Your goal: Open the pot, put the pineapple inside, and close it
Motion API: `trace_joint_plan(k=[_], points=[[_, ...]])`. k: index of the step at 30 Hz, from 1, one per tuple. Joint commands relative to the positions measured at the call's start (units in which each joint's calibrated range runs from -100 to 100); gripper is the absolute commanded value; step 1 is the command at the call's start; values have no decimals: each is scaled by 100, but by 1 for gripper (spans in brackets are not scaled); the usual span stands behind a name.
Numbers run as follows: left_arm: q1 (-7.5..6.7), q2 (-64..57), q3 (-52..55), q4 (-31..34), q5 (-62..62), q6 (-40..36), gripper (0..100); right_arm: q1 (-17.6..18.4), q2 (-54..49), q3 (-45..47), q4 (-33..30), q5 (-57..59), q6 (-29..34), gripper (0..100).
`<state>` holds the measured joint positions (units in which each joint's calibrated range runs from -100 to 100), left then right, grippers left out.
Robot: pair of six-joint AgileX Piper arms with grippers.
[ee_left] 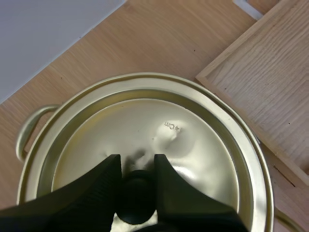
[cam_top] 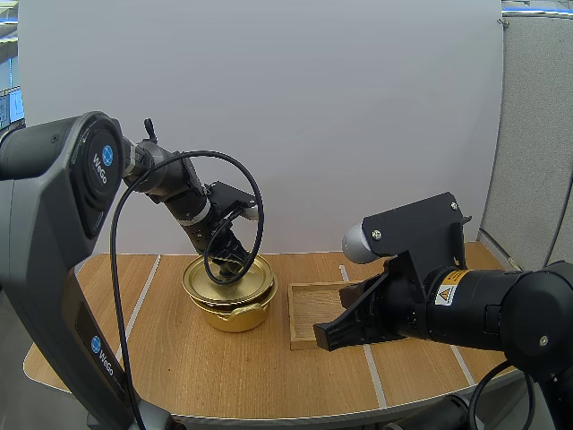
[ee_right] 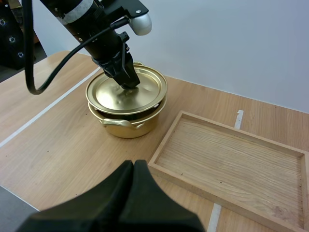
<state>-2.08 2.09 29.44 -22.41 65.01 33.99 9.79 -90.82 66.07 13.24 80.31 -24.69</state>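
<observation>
A golden pot (cam_top: pixel 235 313) (ee_right: pixel 129 124) stands on the table with its golden lid (cam_top: pixel 228 282) (ee_left: pixel 193 159) (ee_right: pixel 113 94) on top. My left gripper (cam_top: pixel 235 267) (ee_left: pixel 137 162) (ee_right: pixel 130 84) comes down on the lid's middle, its two fingers pinching the black knob (ee_left: pixel 137 198) between them. The lid sits a little askew over the pot's rim. My right gripper (cam_top: pixel 324 339) (ee_right: pixel 133 165) hovers over the near edge of the wooden tray, fingers lying together as one dark wedge with nothing in them.
An empty wooden tray (cam_top: pixel 309 309) (ee_left: pixel 270 92) (ee_right: pixel 231 164) lies just right of the pot. White tape lines (ee_right: pixel 43 113) cross the wooden table. A white wall stands close behind the pot.
</observation>
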Motion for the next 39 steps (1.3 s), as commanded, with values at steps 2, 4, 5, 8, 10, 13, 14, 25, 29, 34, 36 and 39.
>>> trace_joint_plan(k=[2,4,5,8,10,13,14,25,29,34,36,39], points=[[-18,-11,-4,-277,-75,159,0,-19,-23,12,48,-71,-70,0],[-18,-11,-4,-277,-75,159,0,-19,-23,12,48,-71,-70,0],[-18,-11,-4,-276,-59,159,0,-19,-23,12,48,-71,-70,0],[-18,-11,-4,-276,92,159,0,-19,-23,12,48,-71,-70,0],[-18,-11,-4,-264,110,159,0,-19,-23,12,48,-71,-70,0],[-18,16,-4,-264,1,159,0,-19,-23,12,48,-71,-70,0],[-18,34,-4,-264,1,159,0,-19,-23,12,48,-71,-70,0],[-18,429,-4,-215,-14,159,0,-19,-23,12,48,-54,-70,0],[-18,429,-4,-215,76,159,0,-19,-23,12,48,-54,-70,0],[-18,429,-4,-215,228,159,5,-19,-23,12,48,-54,-70,0],[-18,429,-4,-207,242,159,16,-19,-23,12,48,-54,-70,0],[-18,404,-4,-173,279,159,59,-19,-23,12,48,-54,-70,0]])
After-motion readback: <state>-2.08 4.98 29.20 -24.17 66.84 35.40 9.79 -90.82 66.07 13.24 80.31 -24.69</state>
